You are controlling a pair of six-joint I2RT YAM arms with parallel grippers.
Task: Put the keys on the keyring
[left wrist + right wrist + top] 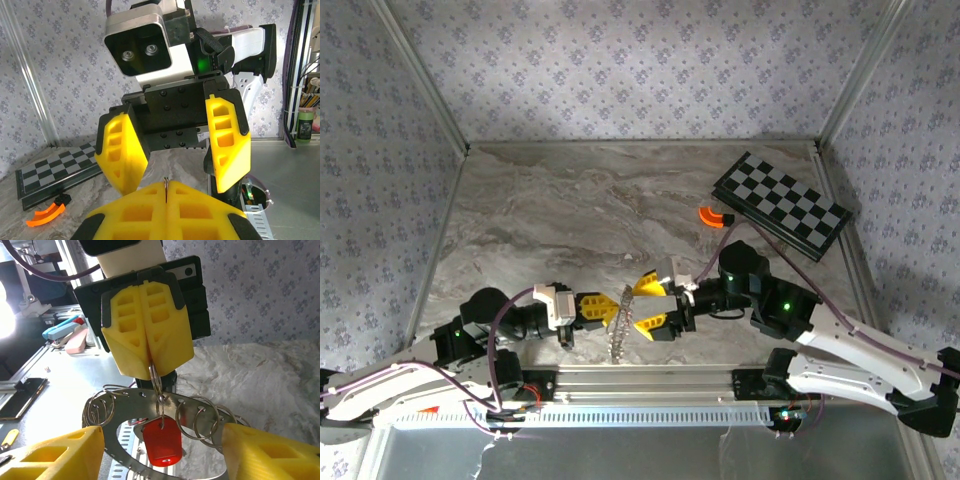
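The keyring (125,402) is a flat silvery metal ring with holes and several small split rings, hanging upright between the two grippers; from above it shows edge-on (620,322). The key's red head (162,440) hangs from a small split ring (156,382) on the keyring; its shaft is hidden. My left gripper (608,305) is shut on that split ring, and a thin metal edge shows between its closed fingers (166,187). My right gripper (649,305) faces it and is open. Its yellow fingers (50,455) stand on either side of the keyring's lower part without touching it.
A black-and-white chequered board (782,203) lies at the back right of the marble table (570,210), with an orange curved piece (712,215) beside its left corner. The aluminium rail (640,380) runs along the front edge just below the grippers.
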